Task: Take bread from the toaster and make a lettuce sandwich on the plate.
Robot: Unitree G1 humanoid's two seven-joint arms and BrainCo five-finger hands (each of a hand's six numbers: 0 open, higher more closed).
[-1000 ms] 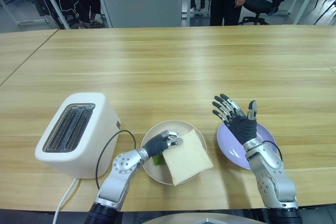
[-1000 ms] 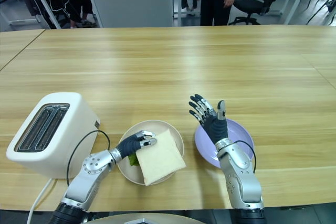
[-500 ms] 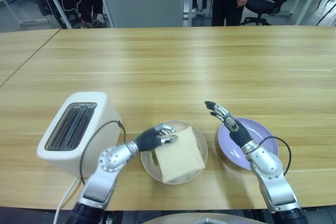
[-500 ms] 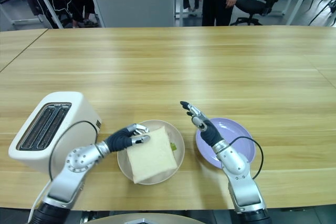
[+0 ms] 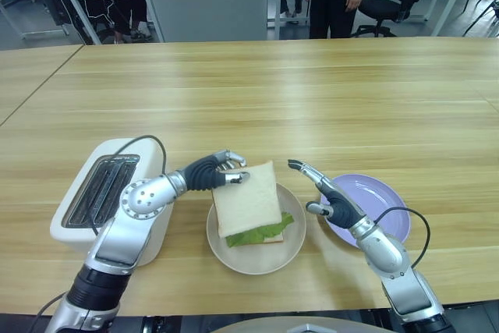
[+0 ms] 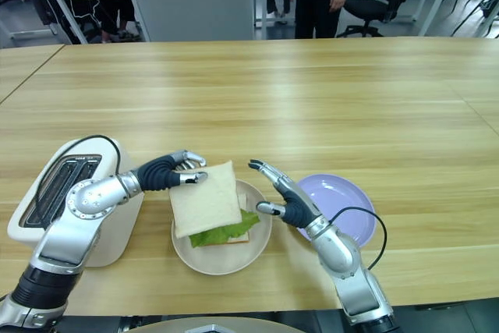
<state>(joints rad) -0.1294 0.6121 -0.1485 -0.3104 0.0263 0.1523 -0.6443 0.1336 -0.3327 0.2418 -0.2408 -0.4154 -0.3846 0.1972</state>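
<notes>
I take the beige plate [image 5: 257, 264] on the wooden table [image 5: 273, 99] as my mark; it holds the sandwich: a leaf of lettuce [image 5: 263, 232] spreads across its middle, a bit of a lower slice peeks out under the leaf at the near right, and the top bread slice [image 5: 245, 196] lies over both, its far edge reaching past the plate's far rim; the slice looks tilted, far side higher, though I cannot be sure.

My left hand [image 5: 210, 171] is just beyond the plate's far-left rim, fingers curled and pinched on the far-left corner of the top bread slice, thumb above and the other fingertips below it.

My right hand [image 5: 329, 199] hangs just beside the plate's right rim, palm turned toward the sandwich, fingers spread and holding nothing; it does not touch the bread.

The purple plate [image 5: 383, 196] sits to the right of the beige plate, near it, my right wrist crossing its near-left edge; nothing lies on the part I can see.

The white toaster [image 5: 93, 196] stands to the left of the beige plate, slots facing up, dark inside; my left forearm crosses its right side.
</notes>
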